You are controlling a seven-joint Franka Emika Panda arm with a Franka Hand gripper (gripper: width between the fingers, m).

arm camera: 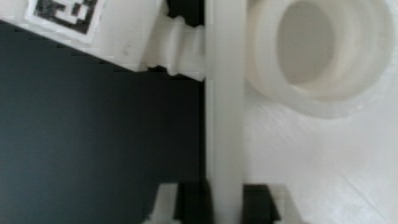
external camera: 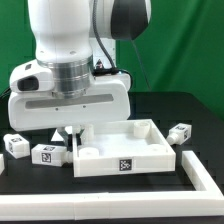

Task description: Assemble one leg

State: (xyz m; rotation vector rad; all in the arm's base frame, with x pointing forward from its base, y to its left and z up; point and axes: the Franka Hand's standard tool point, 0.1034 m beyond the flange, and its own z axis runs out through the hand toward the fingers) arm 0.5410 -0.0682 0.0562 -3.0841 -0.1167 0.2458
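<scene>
Leg (external camera: 45, 153), where is it?
— Lying on the table (external camera: 30, 185), just beside the panel's (external camera: 125, 160) wall, on the exterior view's left.
— And the gripper (external camera: 70, 134)?
— Narrow, pinching that panel's rim wall.

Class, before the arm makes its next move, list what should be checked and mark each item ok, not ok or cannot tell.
1. Gripper straddles the panel rim: ok.
2. Pads firmly clamping the rim: cannot tell.
3. Corner socket empty: ok.
4. Nearest leg fitted in a socket: not ok, it lies loose outside the panel.
5. Far leg outside the panel: ok.
</scene>
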